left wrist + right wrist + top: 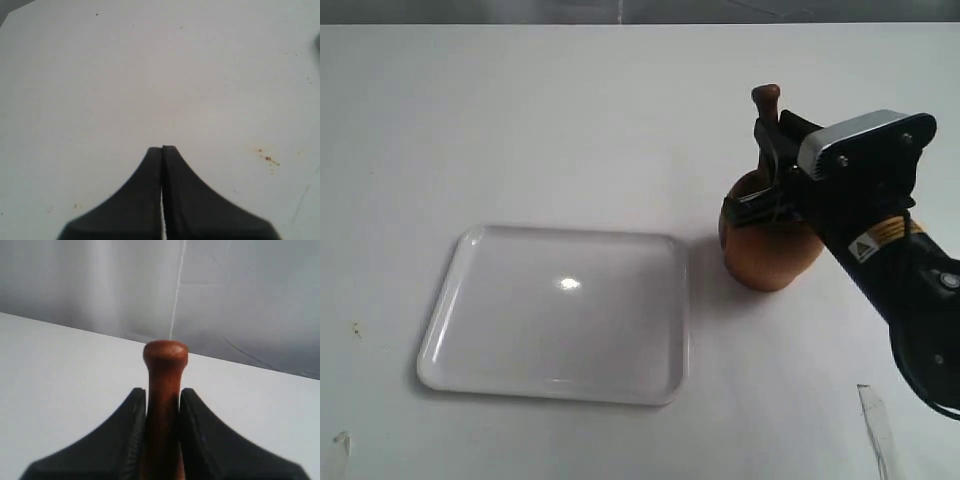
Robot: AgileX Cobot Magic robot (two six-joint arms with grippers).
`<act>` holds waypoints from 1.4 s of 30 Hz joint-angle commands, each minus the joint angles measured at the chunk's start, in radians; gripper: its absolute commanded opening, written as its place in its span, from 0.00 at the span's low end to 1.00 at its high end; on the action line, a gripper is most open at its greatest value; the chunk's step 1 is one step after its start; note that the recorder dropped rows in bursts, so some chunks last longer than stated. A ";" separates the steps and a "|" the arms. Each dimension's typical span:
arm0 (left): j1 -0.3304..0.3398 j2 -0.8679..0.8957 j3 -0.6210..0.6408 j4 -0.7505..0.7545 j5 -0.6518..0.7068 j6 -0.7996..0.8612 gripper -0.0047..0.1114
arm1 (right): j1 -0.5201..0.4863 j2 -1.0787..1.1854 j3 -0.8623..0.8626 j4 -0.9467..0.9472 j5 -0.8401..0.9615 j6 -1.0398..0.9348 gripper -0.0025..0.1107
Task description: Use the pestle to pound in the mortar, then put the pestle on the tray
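Observation:
The light-brown wooden mortar (766, 248) stands on the table right of the white tray (480, 340). The dark reddish pestle (766, 101) rises upright out of the mortar, knobbed handle uppermost; its thick end is hidden inside. My right gripper (772, 160) is shut on the pestle's shaft just above the mortar. In the right wrist view the pestle (165, 375) stands clamped between the two black fingers (120, 440) of that gripper (163, 395). My left gripper (162, 148) is shut with nothing in it, over bare table; it does not show in the exterior view.
The white table (570, 120) runs back to a grey backdrop (240, 290). Small brown stains (267, 158) mark the table near the left gripper. A strip of clear tape (876, 425) lies at the front right, another bit (340, 445) at the front left.

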 commanded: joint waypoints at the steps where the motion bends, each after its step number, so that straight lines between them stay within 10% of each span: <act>1: -0.008 -0.001 0.001 -0.007 -0.003 -0.008 0.04 | -0.008 -0.178 -0.006 -0.046 0.026 -0.041 0.02; 20: -0.008 -0.001 0.001 -0.007 -0.003 -0.008 0.04 | -0.008 0.023 0.040 0.040 0.026 0.032 0.02; 33: -0.008 -0.001 0.001 -0.007 -0.003 -0.008 0.04 | -0.008 -0.466 0.040 -0.022 0.026 -0.072 0.02; 42: -0.008 -0.001 0.001 -0.007 -0.003 -0.008 0.04 | -0.008 -0.288 0.057 -0.017 0.040 -0.050 0.02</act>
